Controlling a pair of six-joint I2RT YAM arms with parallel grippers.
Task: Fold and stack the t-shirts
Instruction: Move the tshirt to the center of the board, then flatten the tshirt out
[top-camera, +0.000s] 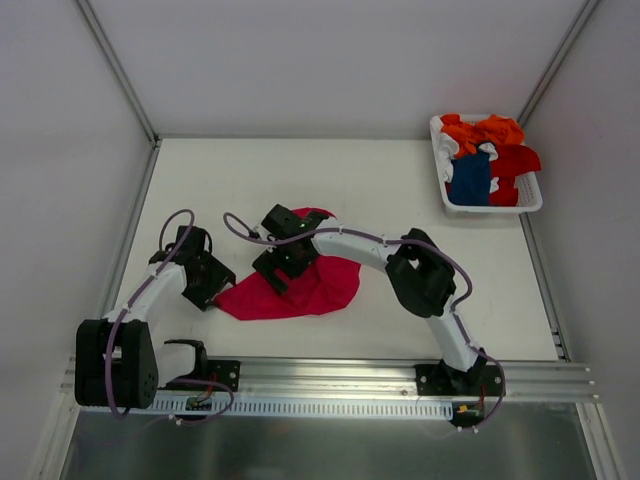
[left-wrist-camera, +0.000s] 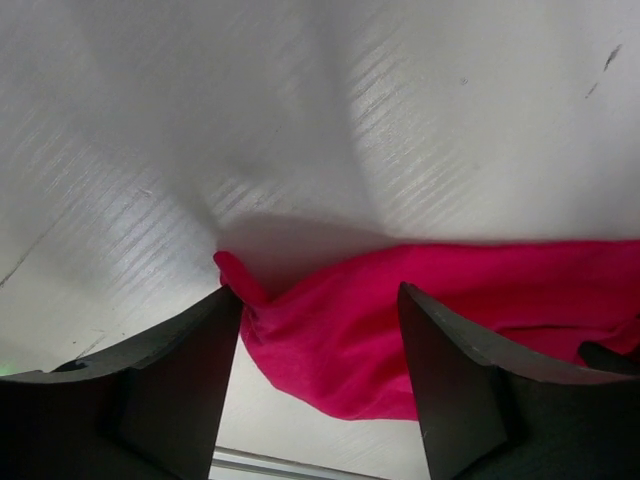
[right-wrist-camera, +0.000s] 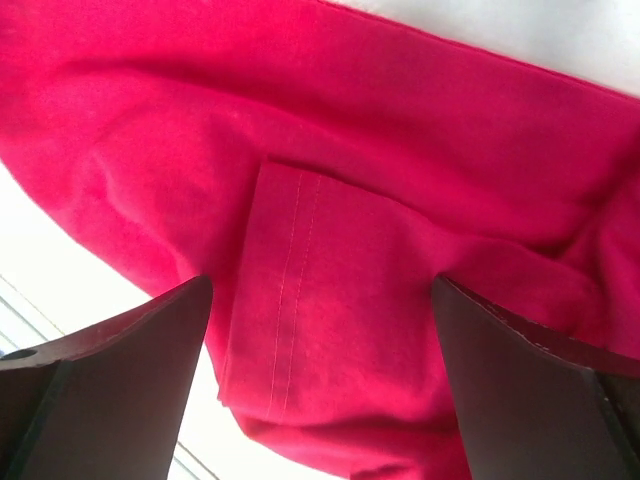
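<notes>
Top view: the crimson-pink t-shirt (top-camera: 320, 290) lies crumpled on the table (top-camera: 400, 190), partly hidden under the right gripper (top-camera: 280, 262). The left gripper (top-camera: 208, 285) is at its left edge.

Left wrist: fingers (left-wrist-camera: 170, 380) apart astride a cloth corner, with the shirt cut off at right.

Right wrist: fingers (right-wrist-camera: 120, 380) wide apart above a stitched hem.

Spread t-shirt (top-camera: 305, 288) flat on the table (top-camera: 400, 180). Left gripper (left-wrist-camera: 320, 385) at its left edge, straddling the cloth corner; right gripper (right-wrist-camera: 320, 385) above its far left part. Basket (top-camera: 495, 208) holding heaped t-shirts (top-camera: 482, 150) sits well behind it, to the right.
</notes>
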